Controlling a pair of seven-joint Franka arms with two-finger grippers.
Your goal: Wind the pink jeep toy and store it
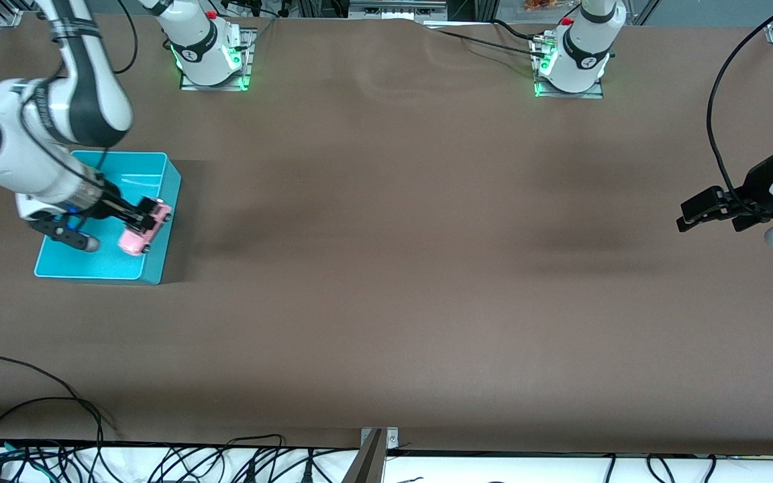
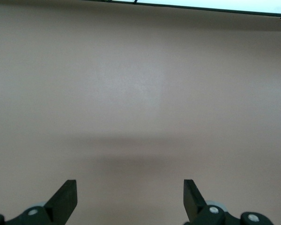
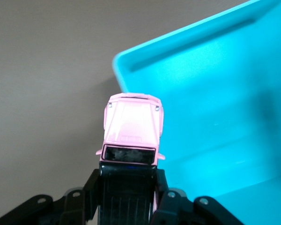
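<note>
The pink jeep toy (image 1: pixel 143 231) (image 3: pixel 132 129), boxy with a black roof, hangs in the air in my right gripper (image 1: pixel 147 213) (image 3: pixel 128 187), which is shut on its sides. It is held over the rim of the turquoise bin (image 1: pixel 151 267) (image 3: pixel 215 93) at the right arm's end of the table, on the bin's side toward the table's middle. My left gripper (image 1: pixel 710 210) (image 2: pixel 130 199) waits open and holds nothing, hovering over bare table at the left arm's end.
A brown table top (image 1: pixel 393 268) spreads between the two arms. Cables (image 1: pixel 37 456) trail along the table's edge nearest the front camera. The two arm bases (image 1: pixel 211 50) (image 1: pixel 571 57) stand along the table's edge farthest from that camera.
</note>
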